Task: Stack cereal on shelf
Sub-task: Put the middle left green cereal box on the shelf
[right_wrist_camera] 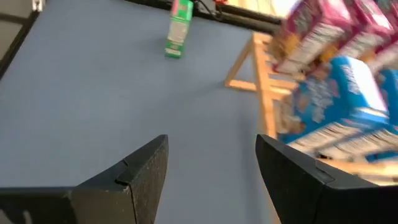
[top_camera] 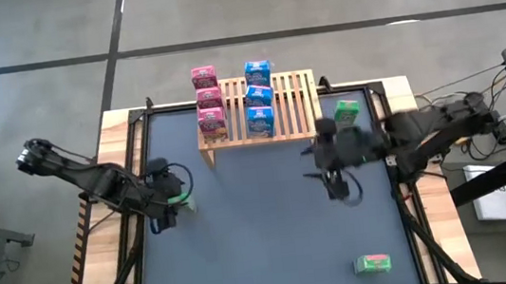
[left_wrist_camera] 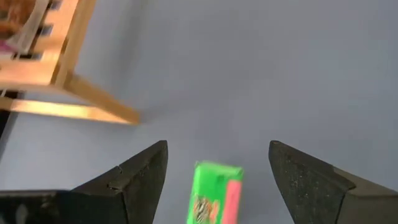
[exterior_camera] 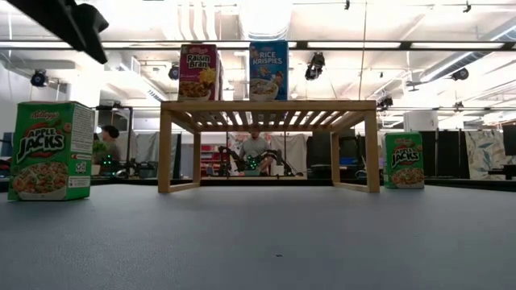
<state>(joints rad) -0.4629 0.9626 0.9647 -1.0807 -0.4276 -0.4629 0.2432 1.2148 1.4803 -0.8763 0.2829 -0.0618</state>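
Green cardboard, item: cereal box (left_wrist_camera: 216,193), standing upright on the table between my left gripper (left_wrist_camera: 217,180) fingers, which gape wide and grip nothing. Judged light, stiff-walled, crushable, a little slick; take it across the narrow side faces, mid-height. Long axis vertical; its front faces the low camera. Shelf (top_camera: 288,100) ahead of me carries pink and blue boxes. My right gripper (top_camera: 336,182) hangs open and empty, just short of the shelf.
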